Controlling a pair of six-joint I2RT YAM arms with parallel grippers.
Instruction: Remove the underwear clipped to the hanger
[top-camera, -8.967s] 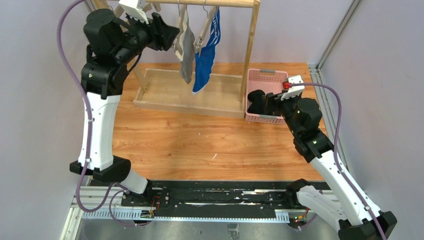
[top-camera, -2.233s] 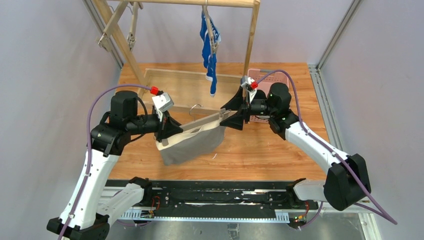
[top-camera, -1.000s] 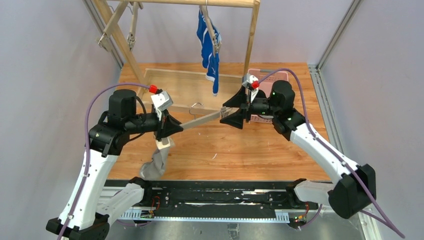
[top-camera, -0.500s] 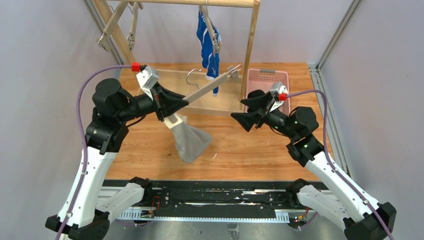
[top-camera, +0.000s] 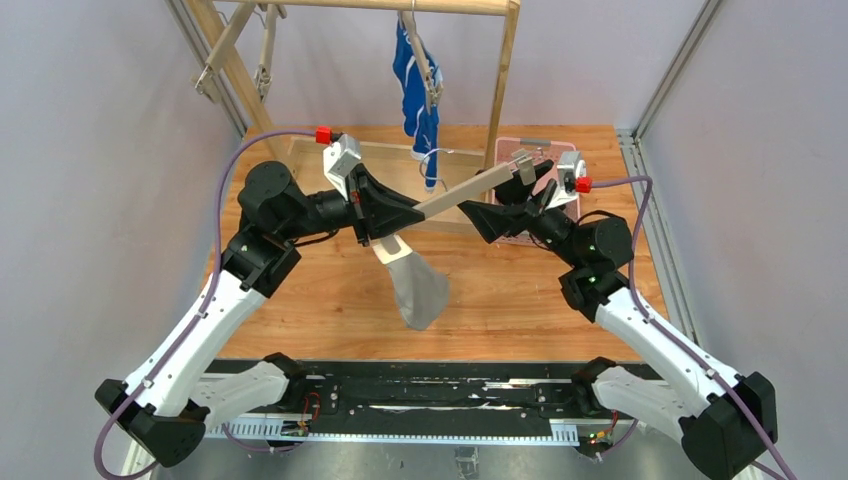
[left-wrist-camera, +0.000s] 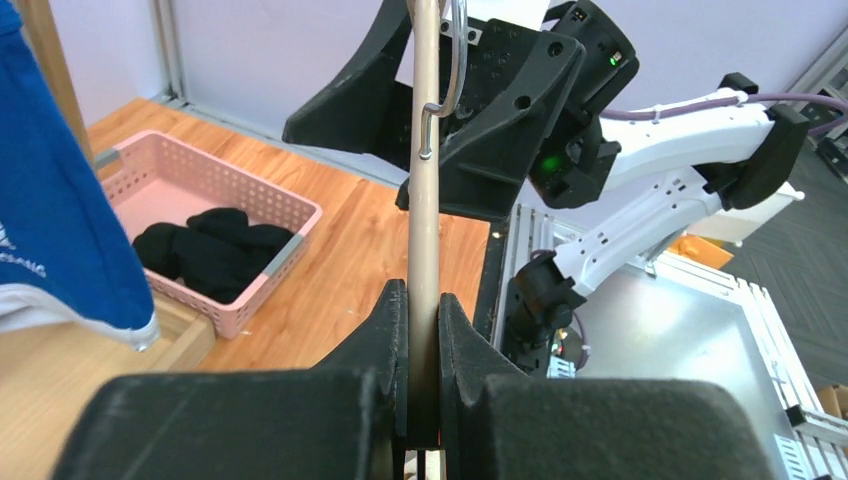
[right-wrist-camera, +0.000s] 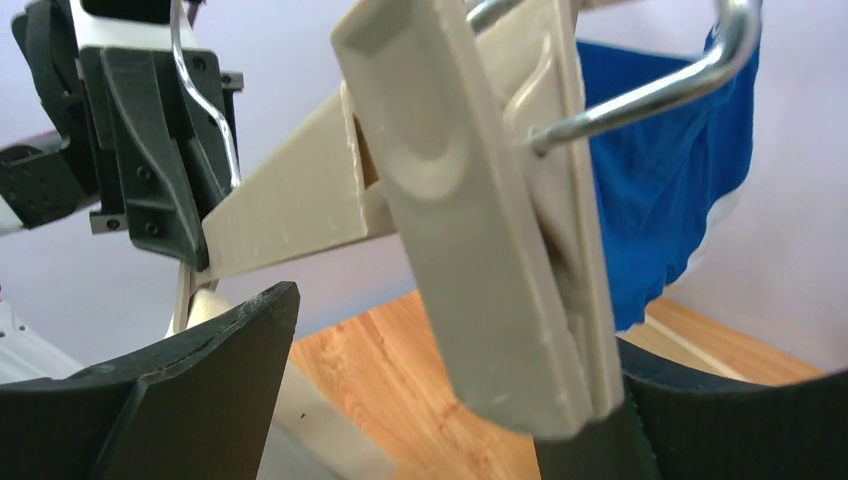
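Note:
My left gripper (top-camera: 405, 213) is shut on the bar of a beige clip hanger (top-camera: 460, 197), held slanting above the table. The grey underwear (top-camera: 420, 290) dangles from the hanger's left clip only, below that gripper. The hanger's bare right clip (right-wrist-camera: 490, 220) sits between the wide-open fingers of my right gripper (top-camera: 512, 195) and leans against one finger (right-wrist-camera: 700, 420). In the left wrist view the left gripper (left-wrist-camera: 423, 330) squeezes the hanger bar (left-wrist-camera: 425, 200). The blue underwear (top-camera: 420, 90) hangs clipped on the rack. The black underwear (left-wrist-camera: 205, 250) lies in the pink basket (left-wrist-camera: 270, 205).
A wooden rack stands at the back, with its right post (top-camera: 505, 70) and base tray (top-camera: 320, 160). Two empty hangers hang at its left end. The pink basket (top-camera: 545, 148) is mostly hidden behind my right gripper.
My left arm has carried the hanger and the grey underwear to the right. My right gripper has risen, and the bare right clip now sits between its open fingers.

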